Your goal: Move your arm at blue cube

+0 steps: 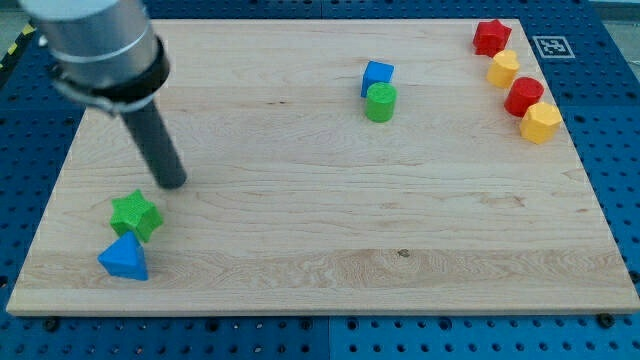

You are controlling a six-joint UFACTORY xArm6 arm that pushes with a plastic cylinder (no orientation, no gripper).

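The blue cube (377, 76) sits on the wooden board (320, 240) at the view's top, right of centre, touching a green cylinder (380, 102) just below it. My tip (172, 183) rests on the board at the view's left, far to the left of and below the blue cube. It stands just above a green star block (135, 215). A blue triangular block (124, 259) lies below the green star.
At the view's top right stand a red star block (490, 37), a yellow block (503, 68), a red block (523, 96) and a yellow block (540, 122) in a diagonal row. A fiducial tag (550, 46) lies beside the board's corner.
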